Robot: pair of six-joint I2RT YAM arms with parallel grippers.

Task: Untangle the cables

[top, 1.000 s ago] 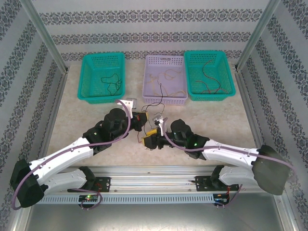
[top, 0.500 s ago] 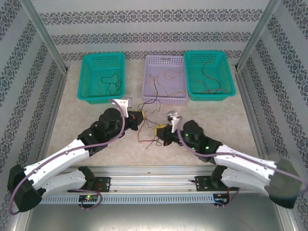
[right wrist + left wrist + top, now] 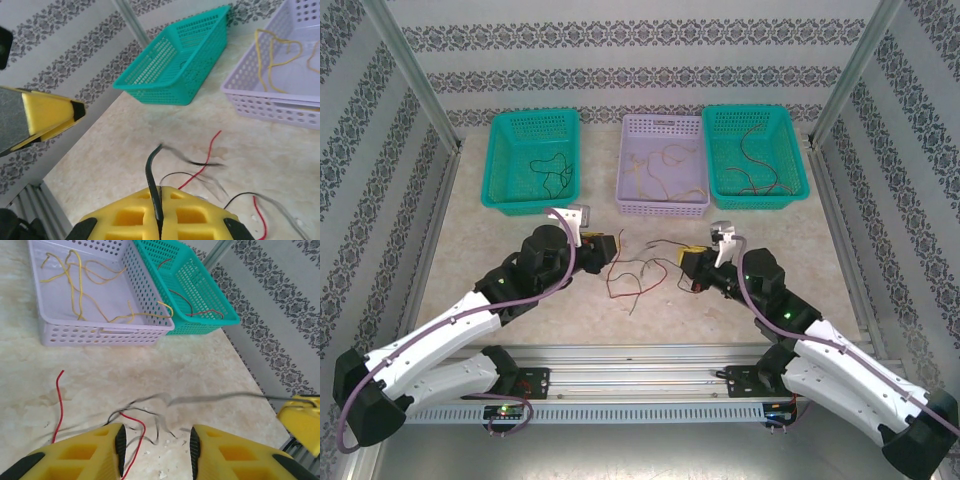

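Observation:
Thin red and black cables [image 3: 630,275] lie loose on the table between my two grippers. My left gripper [image 3: 607,250] is open; in the left wrist view its gripper [image 3: 156,452] hovers over a red cable [image 3: 134,437] and a blurred black cable [image 3: 150,412], holding nothing. My right gripper [image 3: 690,264] is shut on a black cable [image 3: 153,182], which rises from the closed gripper [image 3: 161,220] and trails away blurred toward the red cable [image 3: 202,162]. Yellow cables [image 3: 75,285] lie in the lavender basket [image 3: 100,332].
Three baskets stand in a row at the back: a teal basket [image 3: 532,160] with a dark cable, the lavender basket [image 3: 665,165], and a second teal basket [image 3: 755,155] with red and dark cables. Open tabletop lies around both grippers.
My right gripper shut on the black cable and pulled it to the right. My left gripper opened and let go. The cables came away from the lavender basket's front onto the table.

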